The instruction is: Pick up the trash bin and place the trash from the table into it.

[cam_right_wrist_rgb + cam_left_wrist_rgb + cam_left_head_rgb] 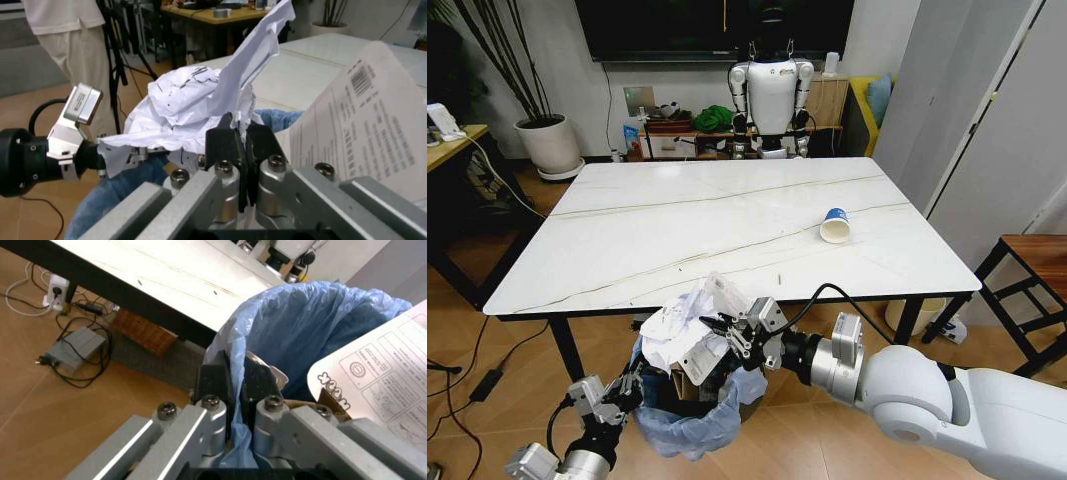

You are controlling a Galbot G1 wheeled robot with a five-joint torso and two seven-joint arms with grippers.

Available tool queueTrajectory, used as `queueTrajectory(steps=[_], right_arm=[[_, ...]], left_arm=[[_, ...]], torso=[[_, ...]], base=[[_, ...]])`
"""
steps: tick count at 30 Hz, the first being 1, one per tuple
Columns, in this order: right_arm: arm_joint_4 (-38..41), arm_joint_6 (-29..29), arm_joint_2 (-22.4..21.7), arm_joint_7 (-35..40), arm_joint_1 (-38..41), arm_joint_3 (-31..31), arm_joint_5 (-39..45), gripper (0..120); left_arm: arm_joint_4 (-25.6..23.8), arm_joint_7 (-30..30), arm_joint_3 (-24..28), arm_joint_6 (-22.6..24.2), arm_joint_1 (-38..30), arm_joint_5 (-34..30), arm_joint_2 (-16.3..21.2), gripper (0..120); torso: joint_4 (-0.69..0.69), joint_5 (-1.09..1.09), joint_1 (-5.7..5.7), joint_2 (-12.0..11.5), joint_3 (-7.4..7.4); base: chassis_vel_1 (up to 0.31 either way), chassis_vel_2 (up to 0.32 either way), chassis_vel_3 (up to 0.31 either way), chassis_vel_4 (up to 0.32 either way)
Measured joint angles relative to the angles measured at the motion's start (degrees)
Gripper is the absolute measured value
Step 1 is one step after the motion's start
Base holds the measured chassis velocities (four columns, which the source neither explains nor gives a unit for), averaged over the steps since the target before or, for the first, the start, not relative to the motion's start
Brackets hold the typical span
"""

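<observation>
Head view showed the left gripper (627, 388) clamped on the rim of the trash bin (689, 425) below the table (627, 230) edge; the right gripper (727, 338) pinched crumpled white paper (677, 322) above it; a paper cup (835, 225) lay on the tabletop.

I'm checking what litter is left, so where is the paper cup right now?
In the head view the blue-and-white paper cup lies on its side on the table, toward its right edge, apart from the trash bin.

The right gripper (241, 145) is pinching crumpled white paper (193, 107) over the blue-lined trash bin (127, 185), beside a printed sheet (360, 135); the left gripper (137, 155) is gripping the bin's rim.
</observation>
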Motion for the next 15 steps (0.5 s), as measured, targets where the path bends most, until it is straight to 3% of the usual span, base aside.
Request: queueTrajectory(steps=[15], right_arm=[[-2.4, 0.5, 0.2, -1.0, -4.6, 0.1, -4.1, 0]], left_arm=[[-0.2, 0.1, 0.1, 0.0, -0.4, -0.1, -0.8, 0]], torso=[[0.00, 0.00, 0.00, 0.0, 0.00]], base=[[0.000, 0.000, 0.000, 0.000]])
